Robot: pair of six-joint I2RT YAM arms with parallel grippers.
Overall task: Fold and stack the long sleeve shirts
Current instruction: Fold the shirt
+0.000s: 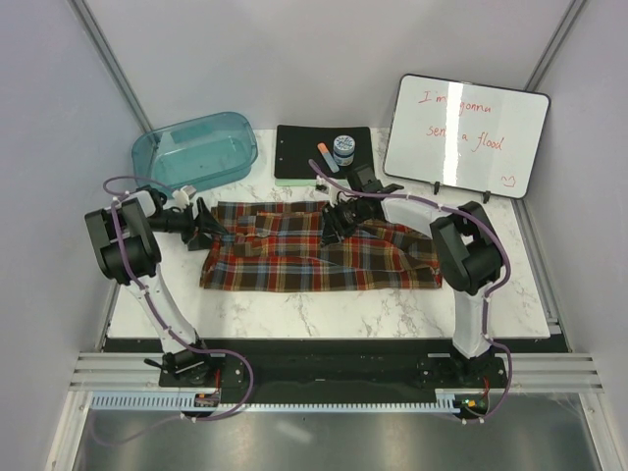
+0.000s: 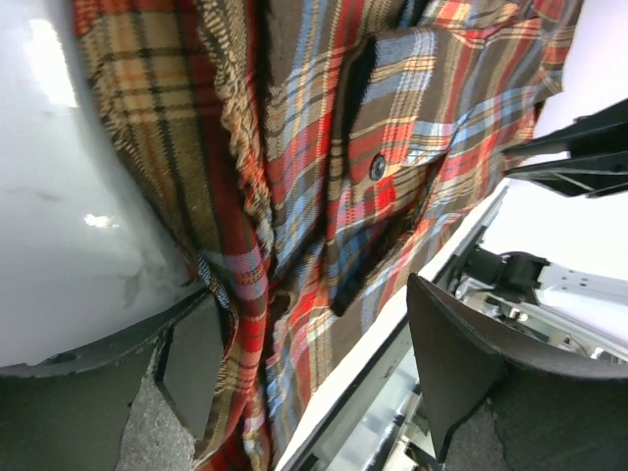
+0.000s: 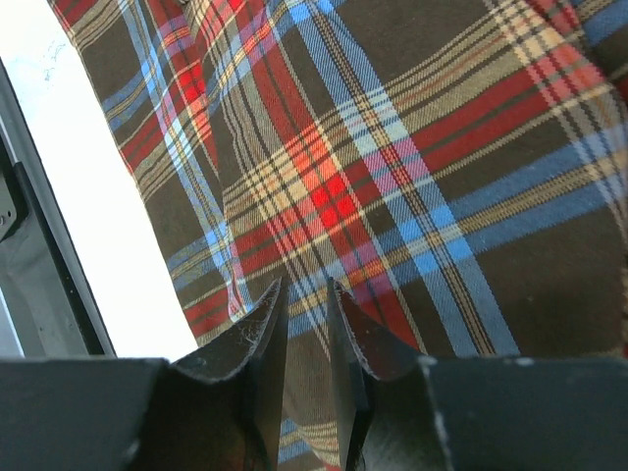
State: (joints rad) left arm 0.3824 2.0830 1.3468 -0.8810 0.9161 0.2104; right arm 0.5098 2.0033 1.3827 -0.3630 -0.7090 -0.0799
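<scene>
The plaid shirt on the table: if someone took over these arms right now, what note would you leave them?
Left gripper: open, one finger on each side of the shirt at its left end, not closed on it.
Right gripper: nearly shut, over the middle of the shirt, no cloth seen pinched in it.
Shirt: lying lengthways on the table, rumpled.
Done: no neat fold visible.
Left: fold it properly; only one shirt is in view to stack.

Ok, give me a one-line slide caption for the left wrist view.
Left gripper open astride the bunched edge of the plaid shirt, pocket button in view.
</scene>
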